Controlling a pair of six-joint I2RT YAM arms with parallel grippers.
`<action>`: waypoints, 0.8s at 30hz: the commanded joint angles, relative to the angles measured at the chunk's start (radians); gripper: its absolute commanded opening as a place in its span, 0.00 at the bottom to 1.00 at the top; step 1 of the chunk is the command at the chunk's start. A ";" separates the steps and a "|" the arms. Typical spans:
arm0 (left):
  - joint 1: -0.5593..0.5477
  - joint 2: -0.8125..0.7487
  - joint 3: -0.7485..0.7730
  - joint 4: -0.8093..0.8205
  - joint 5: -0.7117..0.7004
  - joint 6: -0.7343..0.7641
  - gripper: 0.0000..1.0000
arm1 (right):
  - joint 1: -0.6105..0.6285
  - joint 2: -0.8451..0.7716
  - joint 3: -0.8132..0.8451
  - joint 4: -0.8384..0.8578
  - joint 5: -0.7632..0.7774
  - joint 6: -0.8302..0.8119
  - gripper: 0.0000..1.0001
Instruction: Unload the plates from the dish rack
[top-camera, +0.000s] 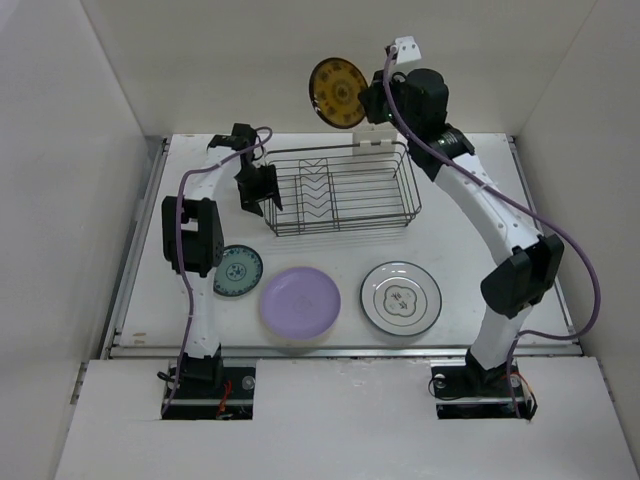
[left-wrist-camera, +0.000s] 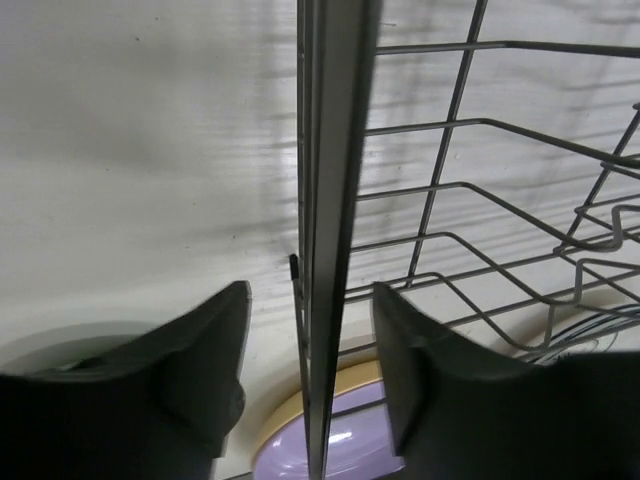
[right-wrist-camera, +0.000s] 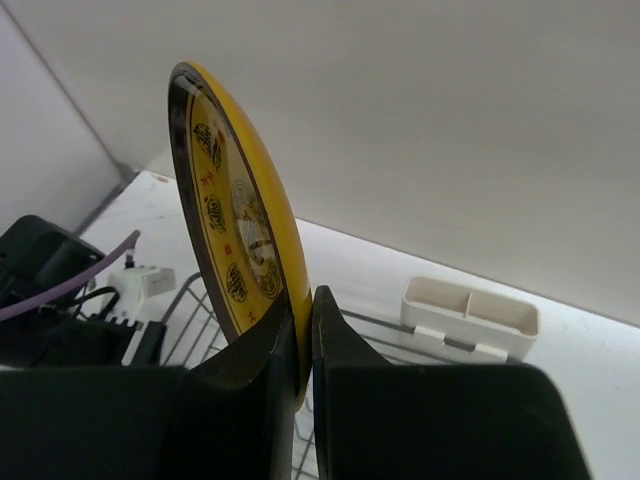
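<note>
Glossy glazed yellow plate (right-wrist-camera: 235, 250), dark metal wire rack (top-camera: 340, 190) (white plastic holder (right-wrist-camera: 470, 318)), matt table (top-camera: 500, 330).

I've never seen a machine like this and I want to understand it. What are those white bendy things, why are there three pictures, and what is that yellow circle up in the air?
Those are two robot arms bolted to a white table. One picture looks down from above; the other two come from small cameras on each arm's wrist. The right gripper has its jaws shut on a round brown-and-yellow plate, lifted above the dark wire dish rack. The left gripper has its jaws open, one on each side of the rack's edge. Already on the table: a small teal plate, a lavender plate and a white dark-rimmed plate.
</note>
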 joint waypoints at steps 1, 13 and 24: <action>0.008 -0.060 0.078 -0.034 -0.005 0.025 0.55 | 0.007 -0.030 -0.064 -0.027 -0.012 0.101 0.00; 0.008 -0.335 0.133 -0.016 -0.128 0.302 0.80 | 0.007 -0.116 -0.224 -0.148 -0.205 0.172 0.00; -0.052 -0.350 0.134 -0.333 0.240 0.709 0.80 | 0.102 -0.098 -0.327 -0.125 -0.606 0.048 0.00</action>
